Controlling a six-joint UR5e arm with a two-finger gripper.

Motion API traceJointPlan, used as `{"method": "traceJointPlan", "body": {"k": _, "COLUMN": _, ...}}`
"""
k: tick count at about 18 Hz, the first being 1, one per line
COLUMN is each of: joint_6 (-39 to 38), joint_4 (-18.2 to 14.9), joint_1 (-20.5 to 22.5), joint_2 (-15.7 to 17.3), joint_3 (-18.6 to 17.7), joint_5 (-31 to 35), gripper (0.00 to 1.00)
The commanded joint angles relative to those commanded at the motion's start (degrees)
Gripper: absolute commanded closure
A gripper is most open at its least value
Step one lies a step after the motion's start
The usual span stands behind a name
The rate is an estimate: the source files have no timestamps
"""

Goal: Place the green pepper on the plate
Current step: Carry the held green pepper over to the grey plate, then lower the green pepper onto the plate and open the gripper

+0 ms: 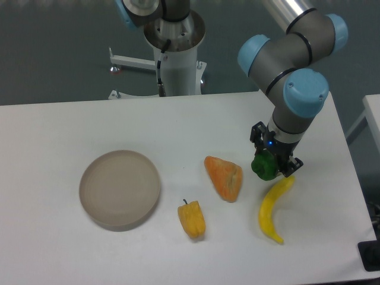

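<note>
The claw (272, 161) is pinching the green pepper (264, 167) at the right side of the tabletop (65, 127), seen just beside the upper tip of the yellow banana (274, 209); whether it is lifted clear cannot be told. The pepper is looking light, stiff and glossy, so probably slippery; gripping across its blocky middle seems the safest hold. The plate (120, 189) is sitting well apart to the left. Between them are lying an orange wedge-shaped piece (224, 177) and the yellow pepper (192, 219), so carrying high over them seems wise.
</note>
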Motion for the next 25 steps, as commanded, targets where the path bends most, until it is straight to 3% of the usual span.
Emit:
{"method": "traceJointPlan", "body": {"k": 4, "joint_6": -0.1, "joint_4": 0.0, "joint_1": -0.3, "joint_2": 0.1, "joint_3": 0.0, "joint_5": 0.2, "gripper": 0.70}}
{"method": "traceJointPlan", "body": {"k": 8, "joint_6": -1.9, "joint_4": -3.0, "joint_1": -3.9, "joint_2": 3.7, "joint_3": -1.8, "joint_5": -2.0, "gripper": 0.70}}
{"method": "traceJointPlan", "body": {"k": 11, "joint_6": -6.1, "joint_4": -2.6, "joint_1": -9.5, "joint_2": 7.7, "joint_3": -7.6, "joint_5": -3.5, "gripper": 0.71}}
{"method": "traceJointPlan", "body": {"k": 13, "joint_6": -9.1, "joint_4": -2.6, "joint_1": -11.9, "joint_2": 9.0, "joint_3": -9.2, "joint_5": -3.7, "gripper": 0.71}}
{"method": "traceJointPlan", "body": {"k": 15, "joint_6": -17.1, "joint_4": -1.9, "joint_1": -14.9, "joint_2": 8.9, "joint_3": -9.7, "joint_5": -4.3, "gripper": 0.71}}
{"method": "traceJointPlan", "body": {"k": 18, "joint_6": -29.1, "joint_4": 4.3, "joint_1": -21.2, "joint_2": 7.3, "joint_3": -11.2, "joint_5": -9.0, "gripper": 0.71}}
{"method": "traceJointPlan", "body": {"k": 22, "joint_6": -36.9, "joint_4": 7.1, "joint_1": -27.1, "joint_2": 4.3, "joint_3": -11.2, "joint_5": -9.7, "gripper": 0.69}}
{"method": "traceJointPlan", "body": {"k": 25, "joint_6": -37.6, "joint_4": 7.5, "joint_1": -28.5, "joint_2": 1.9, "joint_3": -11.2, "joint_5": -9.7, "gripper": 0.53}}
